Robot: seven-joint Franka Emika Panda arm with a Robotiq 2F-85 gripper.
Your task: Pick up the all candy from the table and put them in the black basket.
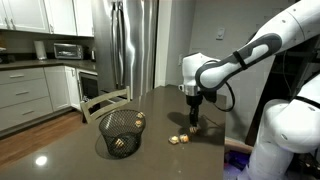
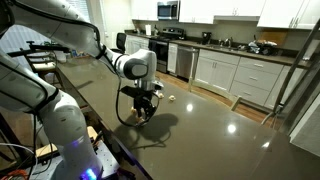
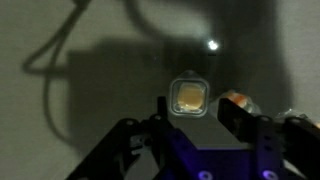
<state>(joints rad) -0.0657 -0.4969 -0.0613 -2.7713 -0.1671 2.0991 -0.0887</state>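
While jaws straddle candy [image 3: 190,97], spread, not yet touching, near bench [image 1: 170,105] edge beside basket [image 1: 118,132]: likely light, clear plastic slick, crushable, rolls; pinch gently across middle

Gold candy [image 1: 179,139] near black basket [image 1: 108,126]

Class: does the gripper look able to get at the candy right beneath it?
Probably yes: in the wrist view that candy sits uncovered on the table between the open jaws of the gripper; another candy beside one jaw might get nudged.
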